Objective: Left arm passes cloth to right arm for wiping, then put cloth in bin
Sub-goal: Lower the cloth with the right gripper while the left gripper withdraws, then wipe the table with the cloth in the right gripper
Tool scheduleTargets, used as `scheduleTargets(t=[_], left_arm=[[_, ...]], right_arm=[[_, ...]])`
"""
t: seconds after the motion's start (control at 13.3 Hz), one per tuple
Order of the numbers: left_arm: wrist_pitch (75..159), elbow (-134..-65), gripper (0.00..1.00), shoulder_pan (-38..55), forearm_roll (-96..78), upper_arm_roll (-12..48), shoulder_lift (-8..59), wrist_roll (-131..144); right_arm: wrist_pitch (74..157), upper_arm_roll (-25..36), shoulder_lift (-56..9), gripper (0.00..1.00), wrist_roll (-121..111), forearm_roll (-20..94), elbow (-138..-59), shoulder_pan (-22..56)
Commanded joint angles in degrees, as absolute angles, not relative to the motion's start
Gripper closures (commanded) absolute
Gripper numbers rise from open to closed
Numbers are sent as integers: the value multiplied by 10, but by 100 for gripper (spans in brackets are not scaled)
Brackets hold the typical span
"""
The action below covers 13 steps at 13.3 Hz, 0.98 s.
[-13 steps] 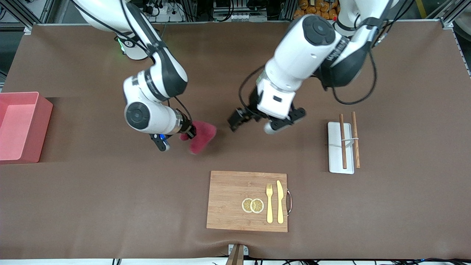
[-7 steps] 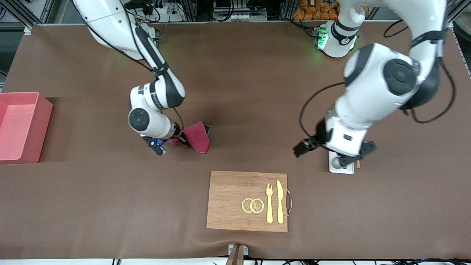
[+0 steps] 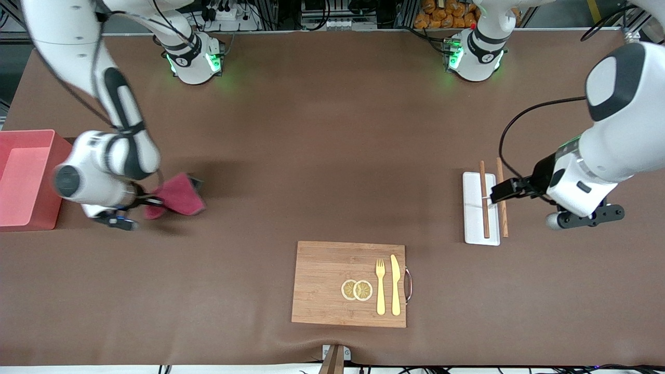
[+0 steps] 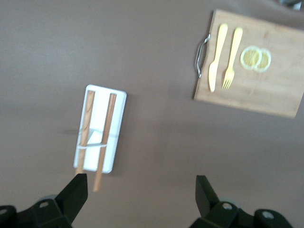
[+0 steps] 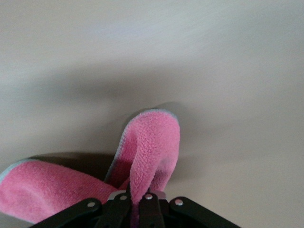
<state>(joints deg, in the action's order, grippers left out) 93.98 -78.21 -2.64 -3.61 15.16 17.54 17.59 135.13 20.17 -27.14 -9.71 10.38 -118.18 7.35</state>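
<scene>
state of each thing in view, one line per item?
Cloth: pinched in the right gripper, hanging folded above the table.
Right gripper: shut on cloth, beside the bin.
Bin: upright, open-topped, nothing visible inside.
Left gripper: open, holding nothing, over the tray end.
Chopsticks: lying across the tray, banded together.
Board: flat, carrying fork, knife, two lemon slices.

Glossy white arms [image 3: 618,150], seemingly black-banded.
</scene>
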Motion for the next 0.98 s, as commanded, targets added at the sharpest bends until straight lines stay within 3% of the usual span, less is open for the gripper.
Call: scheduleTargets(t=[0.0, 0.15, 0.3, 0.53, 0.9], left_arm=[[905, -835, 0, 1, -30, 113, 103, 116], [896, -885, 0, 55, -26, 48, 47, 89], [869, -903, 0, 92, -18, 4, 12, 61], [832, -899, 0, 111, 42, 0, -7, 12], [820, -885, 0, 98, 43, -3, -15, -53]], right_arm=[[1361, 192, -256, 100, -353, 99, -1169, -39], [1357, 192, -256, 100, -443, 97, -1135, -87], [1349, 196, -255, 100, -448, 77, -1109, -84], [1312, 181, -274, 100, -305, 81, -1131, -60], [1339, 160, -290, 100, -128, 198, -1170, 59]])
